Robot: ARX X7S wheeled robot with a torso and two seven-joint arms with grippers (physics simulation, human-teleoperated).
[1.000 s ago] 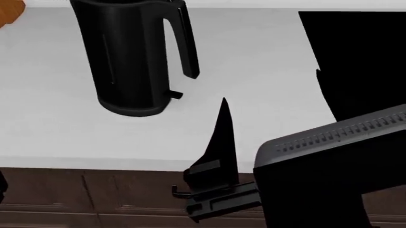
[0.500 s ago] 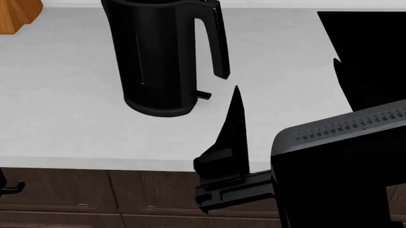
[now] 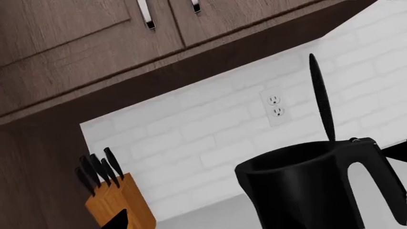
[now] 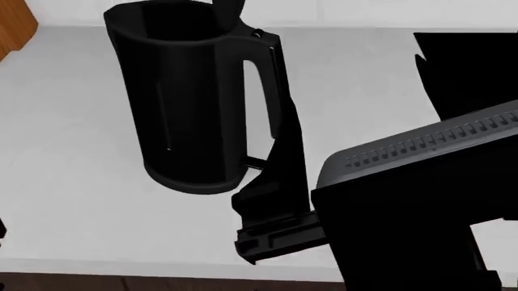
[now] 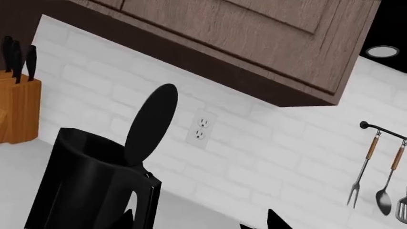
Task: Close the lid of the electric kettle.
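Observation:
The electric kettle (image 4: 190, 109) stands upright on the white counter (image 4: 65, 182), its mouth open. Its lid (image 5: 151, 124) stands raised on the hinge above the handle; in the left wrist view it shows edge-on (image 3: 321, 98), and in the head view only its base shows (image 4: 228, 9). My right gripper (image 5: 203, 222) is open and empty, low beside the kettle's handle (image 4: 271, 91). One of its fingers (image 4: 285, 157) rises right next to the handle and switch tab. Of my left gripper (image 3: 203, 226) only one fingertip (image 3: 119, 220) shows, set wide to one side, well short of the kettle (image 3: 305, 191).
A wooden knife block (image 3: 121, 205) stands on the counter left of the kettle. A black cooktop (image 4: 469, 73) lies at the right. A wall outlet (image 5: 201, 129) is behind the kettle, utensils (image 5: 381, 186) hang on a rail, and dark cabinets (image 5: 254, 38) hang overhead.
The head view has moved in and the kettle looks larger, with its open mouth now in view. My right gripper has moved forward, right up beside the handle.

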